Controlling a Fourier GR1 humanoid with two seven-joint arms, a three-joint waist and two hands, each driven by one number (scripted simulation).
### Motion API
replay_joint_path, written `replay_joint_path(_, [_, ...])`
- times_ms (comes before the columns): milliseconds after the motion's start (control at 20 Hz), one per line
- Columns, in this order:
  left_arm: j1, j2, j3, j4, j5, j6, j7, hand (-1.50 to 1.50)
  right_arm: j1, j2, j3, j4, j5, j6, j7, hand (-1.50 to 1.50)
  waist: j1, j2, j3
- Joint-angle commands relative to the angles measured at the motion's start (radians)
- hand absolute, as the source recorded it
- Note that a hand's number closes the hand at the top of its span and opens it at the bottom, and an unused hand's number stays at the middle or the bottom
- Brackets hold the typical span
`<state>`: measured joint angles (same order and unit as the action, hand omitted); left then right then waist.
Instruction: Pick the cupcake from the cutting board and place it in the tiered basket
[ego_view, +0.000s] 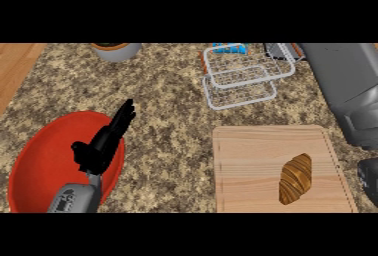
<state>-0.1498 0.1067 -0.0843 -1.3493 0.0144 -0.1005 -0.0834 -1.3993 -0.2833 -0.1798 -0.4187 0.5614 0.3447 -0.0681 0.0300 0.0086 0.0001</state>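
A brown, ridged, elongated baked item (295, 178) lies on the wooden cutting board (251, 150) at the lower right; it looks more like a pastry than a cupcake. The white wire tiered basket (240, 80) stands beyond the board, at the upper middle right. My left hand (100, 145) hovers open over a red plate, fingers straight and pointing away from me, far left of the board. My right forearm (347, 85) fills the right edge. Of my right arm near the elbow a black piece shows at the right edge, beside the board and just right of the baked item.
The red plate (44, 170) sits at the lower left under my left hand. A grey pot (116, 50) stands at the back left. A blue object (229, 48) lies behind the basket. The speckled counter ends at a wooden strip (15, 65) on the left.
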Motion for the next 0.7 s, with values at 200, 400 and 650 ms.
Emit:
replay_joint_path(200, [-0.017, 0.016, 0.035, 0.03, 0.015, -0.019, -0.001, 0.0, -0.051, 0.095, -0.06, 0.07, -0.067, 0.004, 0.074, 1.5, -0.001, 0.001, -0.001])
replay_joint_path(400, [0.035, -0.024, -0.012, 0.016, -0.018, 0.008, -0.015, 0.0, -0.02, 0.092, -0.143, 0.153, -0.148, 0.059, 0.222, 1.5, -0.004, -0.001, -0.001])
replay_joint_path(650, [-0.016, 0.021, 0.038, 0.025, 0.016, -0.032, 0.003, 0.0, -0.036, 0.092, -0.205, 0.173, -0.221, 0.085, 0.309, -1.5, -0.009, -0.002, -0.001])
